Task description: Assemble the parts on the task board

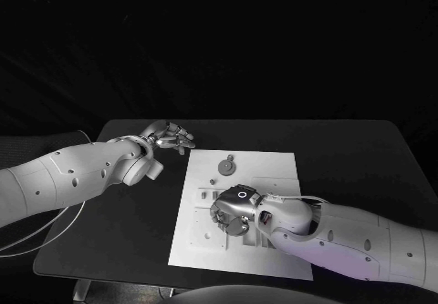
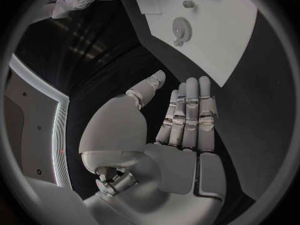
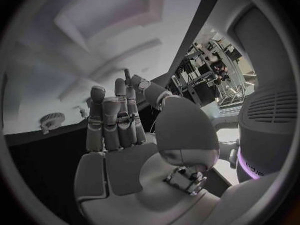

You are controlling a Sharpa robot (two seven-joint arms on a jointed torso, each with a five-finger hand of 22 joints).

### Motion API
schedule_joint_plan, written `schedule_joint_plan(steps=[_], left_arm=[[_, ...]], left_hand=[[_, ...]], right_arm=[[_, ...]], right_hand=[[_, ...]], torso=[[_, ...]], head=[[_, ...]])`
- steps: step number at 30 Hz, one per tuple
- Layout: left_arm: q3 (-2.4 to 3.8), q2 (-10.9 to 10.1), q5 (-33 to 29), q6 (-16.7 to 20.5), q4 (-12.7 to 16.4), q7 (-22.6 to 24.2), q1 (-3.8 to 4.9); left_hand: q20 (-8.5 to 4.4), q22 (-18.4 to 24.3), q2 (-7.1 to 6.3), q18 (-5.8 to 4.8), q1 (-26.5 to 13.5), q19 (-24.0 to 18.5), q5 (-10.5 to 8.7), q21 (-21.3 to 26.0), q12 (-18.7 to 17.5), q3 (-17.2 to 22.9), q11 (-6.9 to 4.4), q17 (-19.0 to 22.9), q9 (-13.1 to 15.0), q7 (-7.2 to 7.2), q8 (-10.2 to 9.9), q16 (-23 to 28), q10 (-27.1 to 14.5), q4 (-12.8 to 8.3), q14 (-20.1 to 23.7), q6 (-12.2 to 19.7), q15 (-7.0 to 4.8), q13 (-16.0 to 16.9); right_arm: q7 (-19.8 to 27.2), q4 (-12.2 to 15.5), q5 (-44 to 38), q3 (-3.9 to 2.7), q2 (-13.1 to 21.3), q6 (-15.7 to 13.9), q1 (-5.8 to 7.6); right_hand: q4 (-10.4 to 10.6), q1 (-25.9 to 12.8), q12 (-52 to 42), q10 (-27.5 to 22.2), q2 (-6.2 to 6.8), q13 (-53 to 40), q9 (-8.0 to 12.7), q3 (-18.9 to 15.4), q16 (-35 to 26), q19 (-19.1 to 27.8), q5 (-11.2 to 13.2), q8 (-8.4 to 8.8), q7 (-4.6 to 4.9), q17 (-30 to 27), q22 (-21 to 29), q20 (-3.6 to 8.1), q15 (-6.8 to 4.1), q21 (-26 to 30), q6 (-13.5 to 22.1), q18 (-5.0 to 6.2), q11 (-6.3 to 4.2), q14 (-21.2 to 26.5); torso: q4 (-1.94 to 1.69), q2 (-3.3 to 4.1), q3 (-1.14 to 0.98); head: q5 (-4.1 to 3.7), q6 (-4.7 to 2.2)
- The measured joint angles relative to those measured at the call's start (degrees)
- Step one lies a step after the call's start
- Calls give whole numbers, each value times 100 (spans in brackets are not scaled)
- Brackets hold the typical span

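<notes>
our right hand [image 1: 235,209] hovers low over the task board [image 1: 264,166] middle, fingers loose, holding a small part between thumb and index fingertip. our left hand [image 1: 169,135] waits unclenched off the board's far left corner. the gear part [image 1: 225,166] near the far edge looks light, stiff, small; we'd pinch its rim. bare table [image 1: 356,152] surrounds the board.

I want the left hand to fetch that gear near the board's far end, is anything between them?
Nothing visible. The left hand hovers open over bare table just off the task board's far left corner, and the gear lies uncovered; the right hand works nearer the robot.
</notes>
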State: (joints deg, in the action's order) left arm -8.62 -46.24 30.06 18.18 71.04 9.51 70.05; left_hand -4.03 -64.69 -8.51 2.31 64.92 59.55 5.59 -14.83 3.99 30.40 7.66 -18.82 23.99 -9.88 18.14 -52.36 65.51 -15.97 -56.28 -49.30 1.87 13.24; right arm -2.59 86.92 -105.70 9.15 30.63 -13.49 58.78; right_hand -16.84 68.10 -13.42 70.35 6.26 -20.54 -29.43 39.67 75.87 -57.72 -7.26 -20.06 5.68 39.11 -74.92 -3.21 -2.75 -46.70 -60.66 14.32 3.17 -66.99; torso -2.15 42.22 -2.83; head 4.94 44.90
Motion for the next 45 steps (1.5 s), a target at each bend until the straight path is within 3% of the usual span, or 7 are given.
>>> schedule_joint_plan(steps=[25,45], left_arm=[[0,-22,2,-4,13,-11,1],[0,-28,3,-5,13,-16,2]], left_hand=[[6,-4,0,0,0,-5,0,0,0,0,20,-15,0,7,0,0,-21,0,0,8,0,-4],[7,-8,0,0,0,-6,0,22,0,0,17,-26,0,-12,0,0,-18,0,0,29,0,-3]], right_arm=[[13,-177,-68,-17,-43,-100,-21],[87,-254,1,-7,-1,-111,-29]], right_hand=[[0,-16,-11,0,15,6,-2,0,19,-27,-17,18,19,4,1,6,-14,0,19,20,0,-24],[10,2,0,0,-1,6,-7,10,19,-24,-6,18,24,8,1,3,-9,1,14,-9,0,-4]], torso=[[2,-2,-1],[5,-2,-6]], head=[[84,18],[141,71]])
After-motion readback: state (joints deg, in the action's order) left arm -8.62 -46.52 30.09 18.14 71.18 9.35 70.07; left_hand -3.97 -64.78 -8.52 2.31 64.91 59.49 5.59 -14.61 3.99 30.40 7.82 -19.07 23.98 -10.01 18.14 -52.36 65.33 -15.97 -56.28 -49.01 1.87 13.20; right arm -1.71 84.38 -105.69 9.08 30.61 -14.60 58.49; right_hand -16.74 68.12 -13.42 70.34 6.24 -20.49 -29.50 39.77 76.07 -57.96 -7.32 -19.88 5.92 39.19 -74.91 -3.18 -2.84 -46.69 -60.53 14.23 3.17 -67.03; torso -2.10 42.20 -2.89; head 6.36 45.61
